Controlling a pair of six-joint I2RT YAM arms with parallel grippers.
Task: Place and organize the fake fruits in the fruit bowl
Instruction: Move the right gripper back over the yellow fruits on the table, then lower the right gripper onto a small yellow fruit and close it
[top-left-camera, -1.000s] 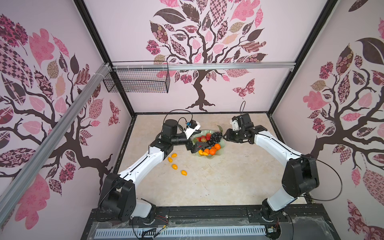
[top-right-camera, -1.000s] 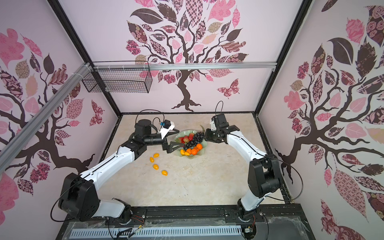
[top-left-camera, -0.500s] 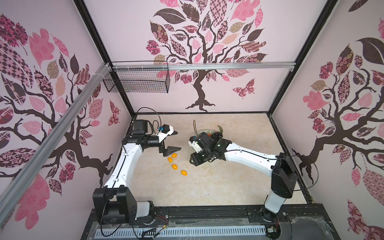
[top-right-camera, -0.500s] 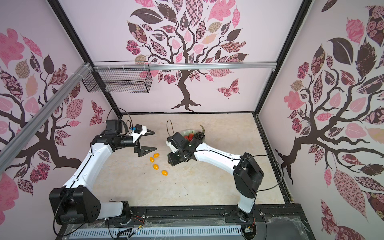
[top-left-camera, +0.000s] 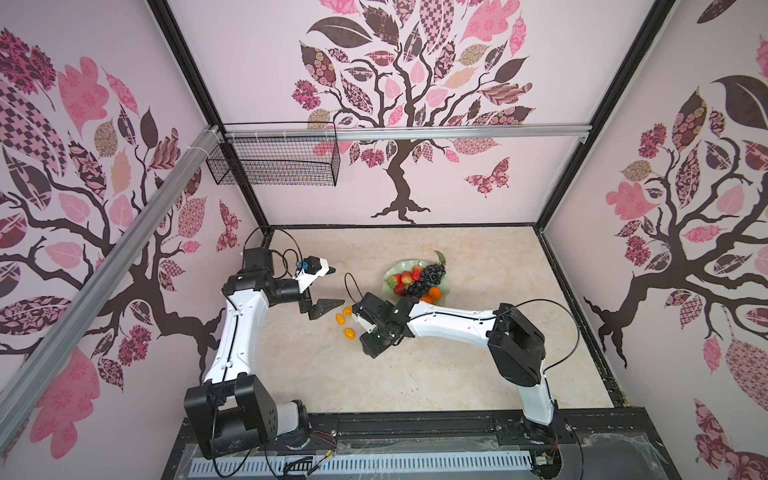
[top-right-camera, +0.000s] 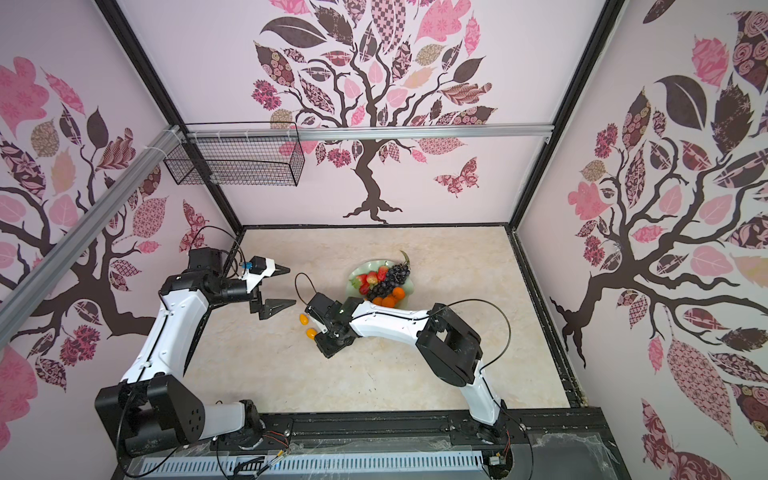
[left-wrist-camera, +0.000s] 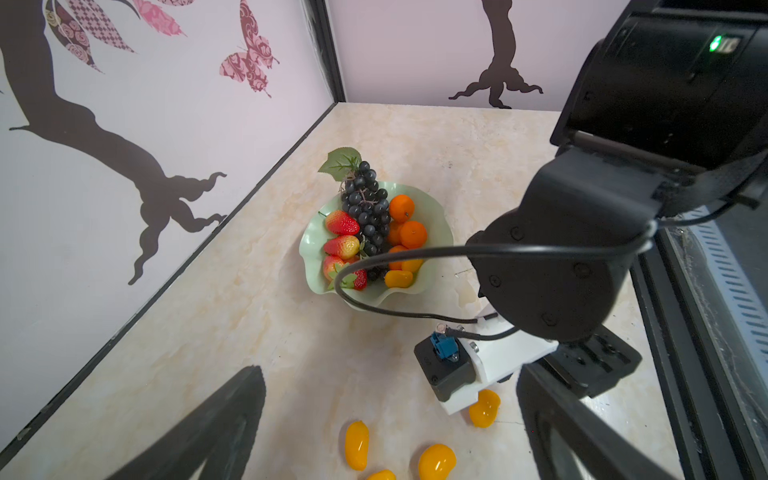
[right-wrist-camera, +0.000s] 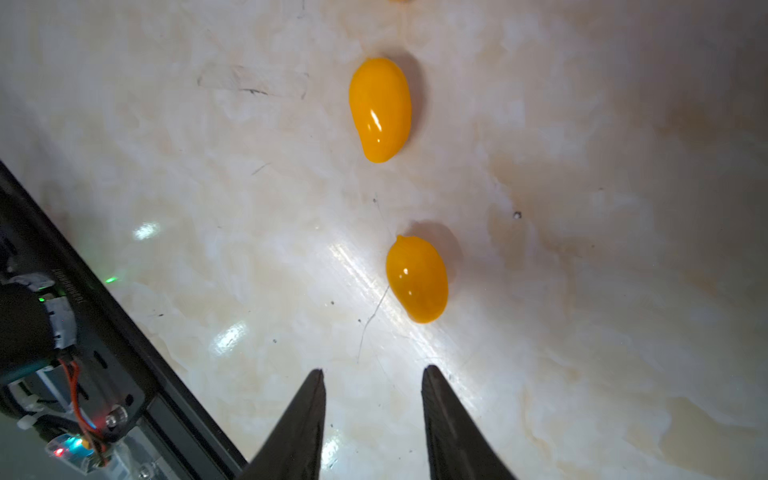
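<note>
No readable text, labels, brands or numbers on anything in any view

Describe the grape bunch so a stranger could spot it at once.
On the marble table sits a pale green bowl with a wavy rim. Down its middle, between the strawberries and the tangerines, lies the grape bunch: the only dark purple-black fruit, a cluster of small beads with a green leaf at one end.
</note>
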